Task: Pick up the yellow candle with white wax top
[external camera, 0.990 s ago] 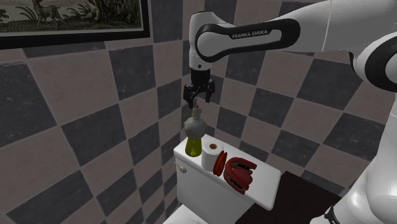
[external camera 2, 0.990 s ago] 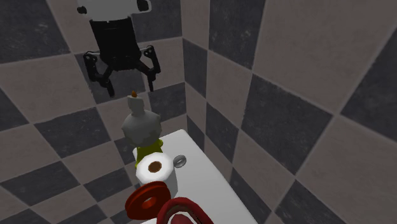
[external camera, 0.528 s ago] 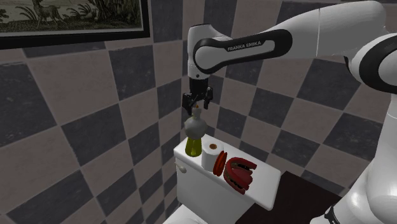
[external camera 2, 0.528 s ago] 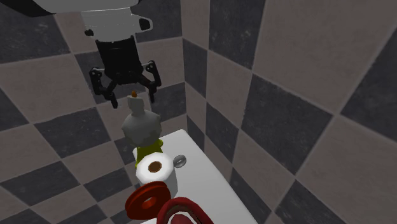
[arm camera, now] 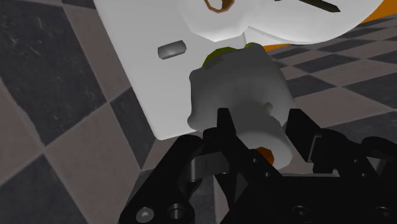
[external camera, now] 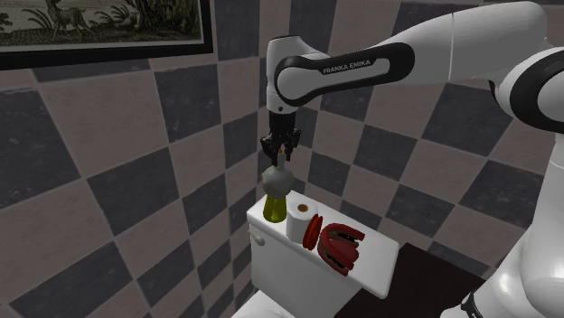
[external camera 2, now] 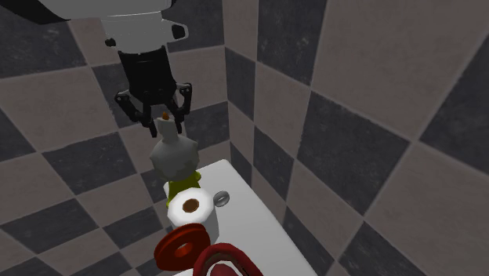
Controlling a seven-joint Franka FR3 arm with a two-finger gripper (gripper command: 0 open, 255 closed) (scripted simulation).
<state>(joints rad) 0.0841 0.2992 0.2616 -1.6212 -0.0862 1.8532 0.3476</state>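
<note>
The candle point(external camera: 277, 188) stands upright on the far end of a white toilet tank lid point(external camera: 375, 266). It has a yellow-green base and a bulging white wax top with a small orange tip. My black gripper point(external camera: 282, 154) comes straight down onto it and is shut on the narrow white neck. From the second exterior view the fingers of the gripper point(external camera 2: 166, 125) flank the tip of the candle point(external camera 2: 174, 157). Seen from the wrist, the gripper point(arm camera: 261, 124) clasps the white wax point(arm camera: 238, 95) between both fingers.
A toilet paper roll point(external camera: 300, 221) stands right beside the candle, then a red ring-shaped object point(external camera: 339, 244) further along the lid. A flush button point(external camera 2: 222, 198) sits on the lid. Checkered walls meet in a corner close behind. A framed picture point(external camera: 99, 27) hangs at upper left.
The gripper came down over the candle's top and its fingers went from wide apart to shut on the white neck. The candle stands where it did.
</note>
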